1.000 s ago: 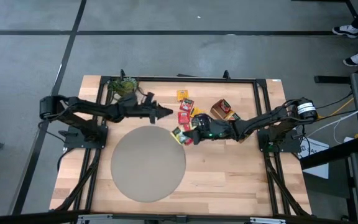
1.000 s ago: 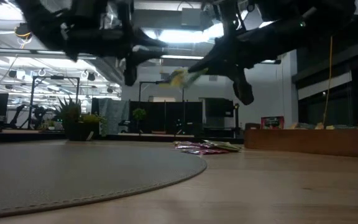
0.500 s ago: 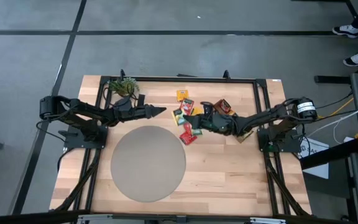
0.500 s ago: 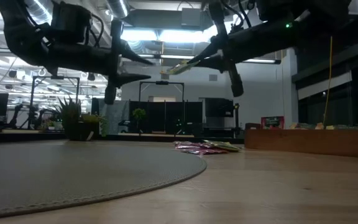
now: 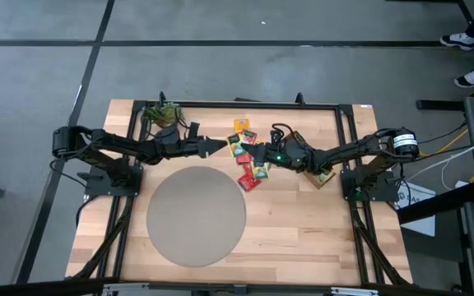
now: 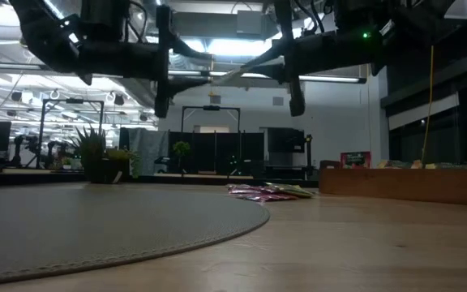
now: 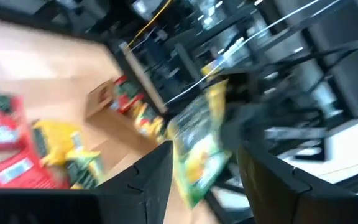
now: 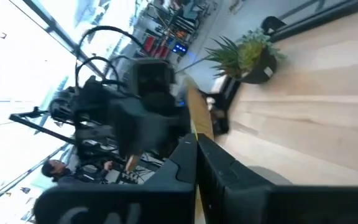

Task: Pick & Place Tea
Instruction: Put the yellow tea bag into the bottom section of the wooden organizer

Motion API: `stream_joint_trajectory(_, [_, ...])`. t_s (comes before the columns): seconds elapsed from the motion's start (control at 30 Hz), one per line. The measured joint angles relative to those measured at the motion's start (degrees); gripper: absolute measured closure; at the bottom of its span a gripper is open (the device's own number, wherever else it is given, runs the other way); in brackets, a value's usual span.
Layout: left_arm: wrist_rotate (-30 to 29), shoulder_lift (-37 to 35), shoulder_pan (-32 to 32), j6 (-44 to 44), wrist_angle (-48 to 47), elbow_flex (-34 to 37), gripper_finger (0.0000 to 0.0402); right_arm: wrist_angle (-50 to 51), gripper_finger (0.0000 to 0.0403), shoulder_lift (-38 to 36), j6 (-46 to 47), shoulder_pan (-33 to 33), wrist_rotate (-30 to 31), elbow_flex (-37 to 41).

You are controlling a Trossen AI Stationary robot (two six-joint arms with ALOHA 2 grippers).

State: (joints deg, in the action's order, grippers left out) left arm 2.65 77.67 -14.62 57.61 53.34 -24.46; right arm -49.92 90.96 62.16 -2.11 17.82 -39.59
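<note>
Change: both grippers have converged above the table's far centre; the held sachet has risen clear of the pile since the earlier frame.
Left gripper: fingers spread apart, one on each side of the sachet's free end, not clamped on it.
Right gripper: fingers pressed together on a yellow-green tea sachet, held in mid-air.
Handover point: about 1 o'clock from the round grey mat.
Tea pile: red, yellow and green sachets lying loose on the wooden table, at about 1 o'clock from the mat.
Wooden tray: at 3 o'clock from the pile.
Potted plant: at 11 o'clock from the mat.
</note>
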Motion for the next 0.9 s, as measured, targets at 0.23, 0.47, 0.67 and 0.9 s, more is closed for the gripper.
stream_joint_trajectory(0.23, [-0.2,0.0,1.2,-2.8,-1.8,-0.3,0.0243,-1.8,0.0398,0.0,-0.9,0.0,-0.1,0.0])
stream_joint_trajectory(0.47, [-0.5,0.0,1.1,-2.9,-0.8,-0.4,0.0254,-1.8,0.0398,0.0,-0.9,0.0,-0.2,0.0])
stream_joint_trajectory(0.67, [-0.5,0.0,1.1,-2.8,-0.8,-0.4,0.0277,-1.7,0.0398,0.0,-0.9,0.0,-1.1,0.0])
stream_joint_trajectory(0.9, [-0.6,0.0,1.1,-2.9,-0.8,-0.4,0.0335,-1.5,0.0398,0.0,-1.1,0.0,-1.1,0.0])
